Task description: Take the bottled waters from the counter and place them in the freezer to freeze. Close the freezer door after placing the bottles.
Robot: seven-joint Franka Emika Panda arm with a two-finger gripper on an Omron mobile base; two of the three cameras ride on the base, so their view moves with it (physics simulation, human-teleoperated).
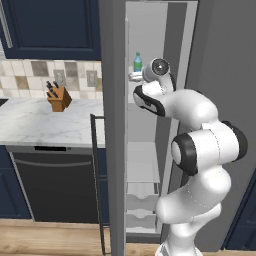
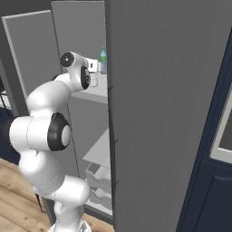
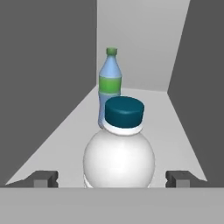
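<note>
While the jaws stand wide apart around the clear bottle (image 3: 119, 153), the green-capped bottle (image 3: 109, 83) stands behind

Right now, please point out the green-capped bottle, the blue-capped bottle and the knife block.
green-capped bottle (image 3: 109, 83), hand view, on its green label.
blue-capped bottle (image 3: 124, 113), hand view, on its blue cap.
knife block (image 1: 59, 99), left base view, on its wooden body.

Glossy white rounded arm (image 1: 200, 150); black joint bands; small dark end effector (image 3: 111, 179) tips.
</note>
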